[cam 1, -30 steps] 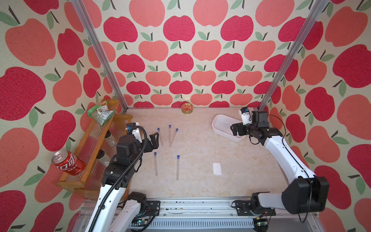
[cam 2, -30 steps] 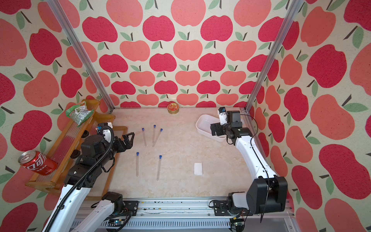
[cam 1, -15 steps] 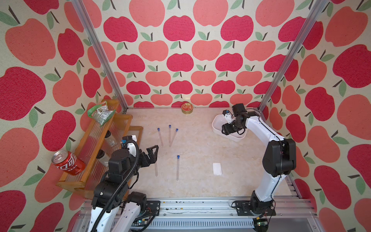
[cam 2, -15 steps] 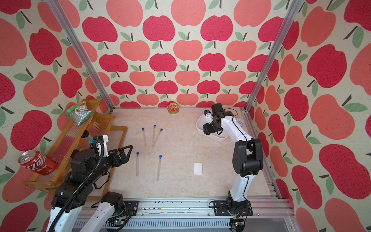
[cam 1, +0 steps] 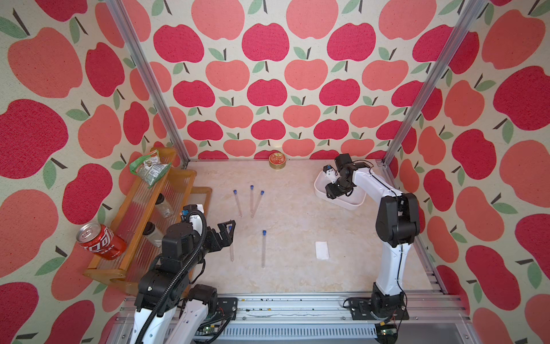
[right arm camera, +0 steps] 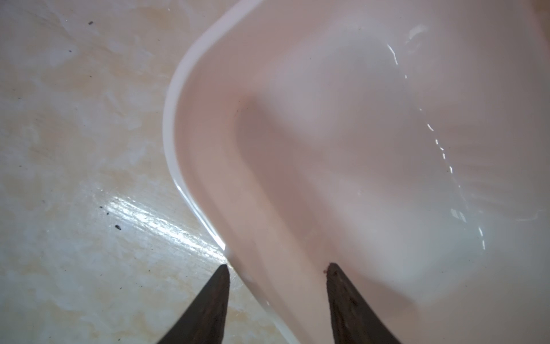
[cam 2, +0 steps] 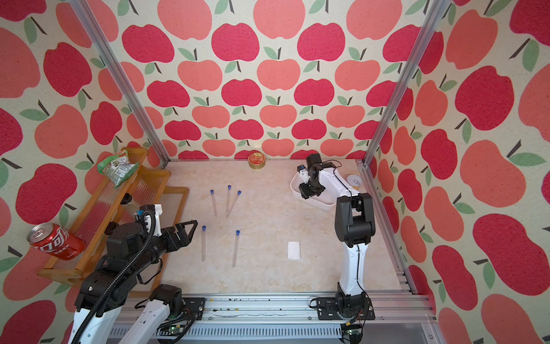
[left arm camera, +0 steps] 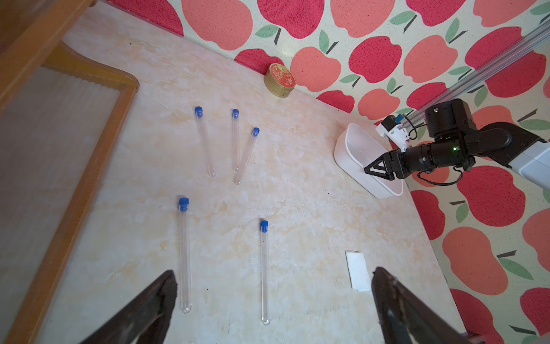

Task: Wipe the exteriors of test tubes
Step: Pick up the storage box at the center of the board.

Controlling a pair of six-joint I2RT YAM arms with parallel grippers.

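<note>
Five clear test tubes with blue caps lie on the table: three fanned out further back (cam 1: 251, 201) (cam 2: 228, 201) (left arm camera: 235, 140) and two nearer the front (cam 1: 263, 248) (cam 2: 204, 242) (left arm camera: 264, 271). My left gripper (cam 1: 227, 230) (cam 2: 192, 229) (left arm camera: 272, 275) hovers wide open by the front pair, holding nothing. My right gripper (cam 1: 333, 192) (cam 2: 306, 193) (right arm camera: 277, 267) is down at the white tray (cam 1: 354, 202) (right arm camera: 178, 89). Its jaws straddle the tray's wall with a gap, one finger outside and one inside. A small white sheet (cam 1: 322, 250) (left arm camera: 358, 271) lies flat at the front right.
A wooden rack (cam 1: 140, 214) along the left wall holds a red cola can (cam 1: 99, 241), a green packet (cam 1: 148, 168) and two dark-lidded jars (cam 1: 163, 205). A gold and red tin (cam 1: 277, 160) sits against the back wall. Metal posts stand in both back corners.
My right arm folded upright and dropped its gripper onto the tray's rim, with the jaws narrowing. My left gripper drew back toward the front, still open.
</note>
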